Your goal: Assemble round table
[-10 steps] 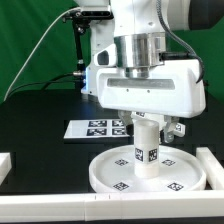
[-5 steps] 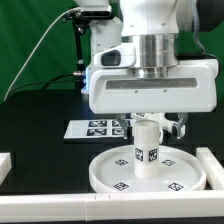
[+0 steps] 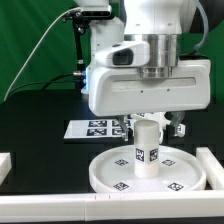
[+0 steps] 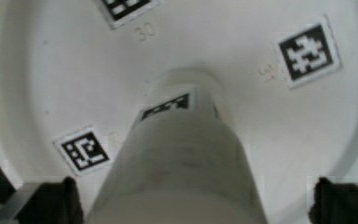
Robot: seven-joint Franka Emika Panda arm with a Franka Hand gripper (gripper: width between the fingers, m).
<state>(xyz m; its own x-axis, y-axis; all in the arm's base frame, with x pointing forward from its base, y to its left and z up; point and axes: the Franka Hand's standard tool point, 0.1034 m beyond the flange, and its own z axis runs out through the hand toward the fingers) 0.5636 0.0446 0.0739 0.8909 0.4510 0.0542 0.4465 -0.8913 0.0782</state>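
The large round rimmed disc (image 3: 110,172) lies flat on the black table near the front. The short cylindrical leg (image 3: 147,150) stands upright on its centre, with tags on its side. My gripper (image 3: 149,123) hangs straight over the leg's top. In the wrist view the leg (image 4: 185,160) runs up between my two dark fingers (image 4: 51,202), with a gap on each side. The gripper (image 4: 194,205) is open and holds nothing. The disc (image 4: 51,80) fills that view with several tags. The cross-shaped base is partly in view behind the leg.
The marker board (image 3: 93,128) lies flat behind the disc. White straight rails stand at the exterior view's left (image 3: 5,166), right (image 3: 211,166) and along the front (image 3: 60,209). A green backdrop and the arm's base are behind.
My hand has stayed at the same height over the leg. The leg and disc have stayed where they were.
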